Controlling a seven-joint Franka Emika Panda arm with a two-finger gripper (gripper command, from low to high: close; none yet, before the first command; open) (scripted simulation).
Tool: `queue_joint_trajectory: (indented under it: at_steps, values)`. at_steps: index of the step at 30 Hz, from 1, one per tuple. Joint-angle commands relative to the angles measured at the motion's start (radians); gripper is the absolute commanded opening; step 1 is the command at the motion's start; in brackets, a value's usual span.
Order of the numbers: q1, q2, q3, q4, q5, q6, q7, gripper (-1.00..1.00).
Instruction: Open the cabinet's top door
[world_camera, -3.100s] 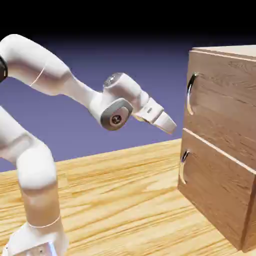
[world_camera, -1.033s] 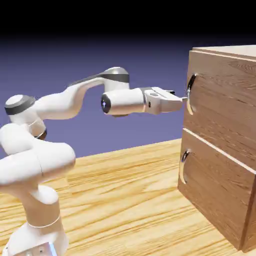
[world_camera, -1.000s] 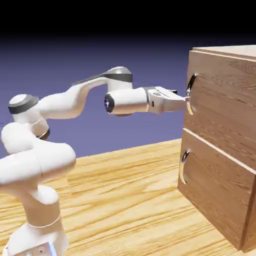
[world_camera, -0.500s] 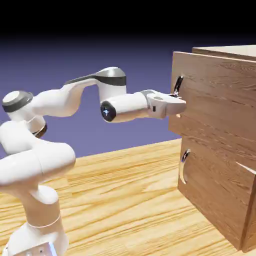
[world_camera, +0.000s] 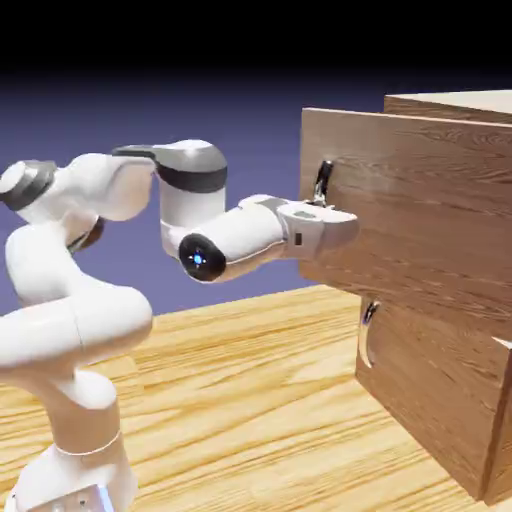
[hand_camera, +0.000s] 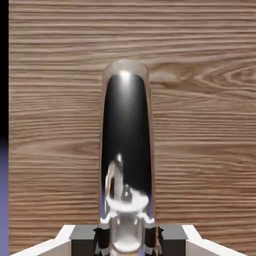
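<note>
At the cabinet (world_camera: 450, 300) on the exterior view's right, the top door (world_camera: 400, 200) stands pulled out toward the arm. Gripper (world_camera: 330, 215) fingers pinch its curved dark handle (hand_camera: 126, 145), seen large in the hand view.

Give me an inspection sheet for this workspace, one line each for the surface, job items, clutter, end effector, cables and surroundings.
Surface: wood-grain table, bare where visible.
Job items: cabinet; top door pulled out from the front; lower panel flush.
Clutter: nothing seen.
End effector: end effector at the door's handle, fingers either side of it.
Cables: nothing seen.
Surroundings: plain blue-violet backdrop.
</note>
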Motion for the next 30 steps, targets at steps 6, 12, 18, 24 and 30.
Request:
queue_joint_trajectory:
  at_steps: [6, 12, 18, 24, 30]
  values:
    - [-0.161, 0.143, -0.087, 0.037, -0.196, -0.260, -0.127, -1.00]
    - [-0.356, 0.354, -0.109, 0.155, -0.451, -0.488, -0.316, -1.00]
    - [-0.503, 0.571, -0.067, 0.317, -0.695, -0.595, -0.498, -1.00]
    - [-0.595, 0.788, -0.002, 0.489, -0.903, -0.614, -0.620, -1.00]
    - [-0.645, 1.006, 0.067, 0.654, -1.071, -0.589, -0.667, -1.00]
